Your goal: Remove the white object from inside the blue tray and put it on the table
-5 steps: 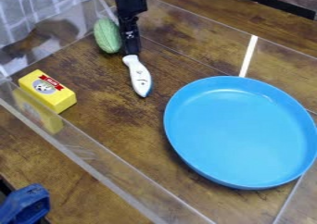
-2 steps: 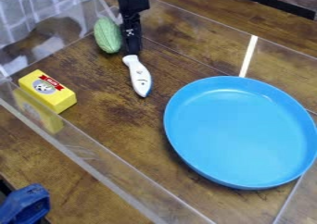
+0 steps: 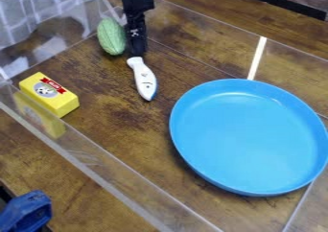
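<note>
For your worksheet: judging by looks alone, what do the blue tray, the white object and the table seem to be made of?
Blue tray: probably plastic, a smooth, even bright blue with a moulded rim.
White object: likely plastic, plain white with tiny dark marks.
Table: looks like wood or wood-look laminate, with dark grain and glossy reflections.

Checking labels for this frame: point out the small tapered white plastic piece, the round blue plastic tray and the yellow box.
small tapered white plastic piece (image 3: 142,78), camera view, mid-body.
round blue plastic tray (image 3: 193,159), camera view, left rim.
yellow box (image 3: 46,94), camera view, top face.
</note>
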Available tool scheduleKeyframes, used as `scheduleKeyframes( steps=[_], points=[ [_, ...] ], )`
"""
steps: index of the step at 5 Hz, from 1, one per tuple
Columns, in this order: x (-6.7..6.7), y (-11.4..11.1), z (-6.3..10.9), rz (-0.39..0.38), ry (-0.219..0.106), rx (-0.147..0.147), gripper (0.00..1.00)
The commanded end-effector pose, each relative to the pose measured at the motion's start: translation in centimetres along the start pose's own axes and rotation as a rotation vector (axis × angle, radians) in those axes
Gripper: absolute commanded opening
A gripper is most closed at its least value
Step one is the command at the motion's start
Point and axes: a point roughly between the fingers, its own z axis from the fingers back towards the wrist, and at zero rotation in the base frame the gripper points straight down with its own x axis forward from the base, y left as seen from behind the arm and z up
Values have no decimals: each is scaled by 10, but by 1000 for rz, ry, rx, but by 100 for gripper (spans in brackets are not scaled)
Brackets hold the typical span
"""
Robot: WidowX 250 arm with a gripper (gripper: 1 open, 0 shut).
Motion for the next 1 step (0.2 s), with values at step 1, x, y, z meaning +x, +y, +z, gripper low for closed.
scheduleKeyframes(
  steps=[1],
  points=[
    [4,-8,-18,-14,3,-24,100]
  ],
)
